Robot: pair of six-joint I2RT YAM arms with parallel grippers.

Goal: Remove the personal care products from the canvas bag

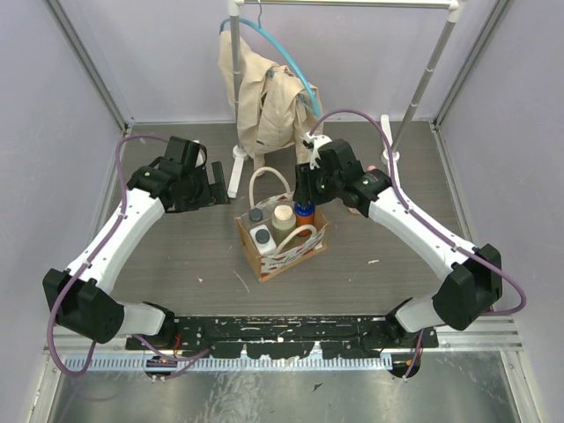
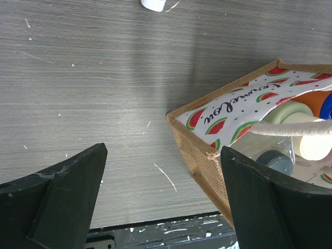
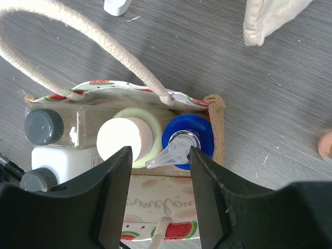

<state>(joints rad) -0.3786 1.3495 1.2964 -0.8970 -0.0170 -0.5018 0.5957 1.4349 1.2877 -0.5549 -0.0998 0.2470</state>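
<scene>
1. Both sets of jaws are standing apart, gripping nothing: your left gripper (image 1: 218,187) is hovering just left of the canvas bag (image 1: 286,256), and your right gripper (image 1: 304,197) is hanging over its far right corner.
2. Left wrist: the jaws are gaping wide above the table (image 2: 104,78), with the bag's corner lying beside one finger.
3. Right wrist: the jaws are spread, flanking the pump of the blue-capped orange bottle (image 3: 199,129) without clamping it; it is standing inside the bag beside the cream-lidded beige bottle (image 3: 124,140).

Tan canvas bag (image 1: 291,252) upright mid-surface, watermelon print, cream rope handles, four bottles standing packed inside, dark-capped clear bottle (image 3: 44,126), cream-lidded beige bottle (image 3: 124,141), blue-capped orange bottle (image 3: 201,127), white rectangular bottle (image 3: 62,160), pink-capped peach bottle (image 3: 326,146) outside, apart
</scene>
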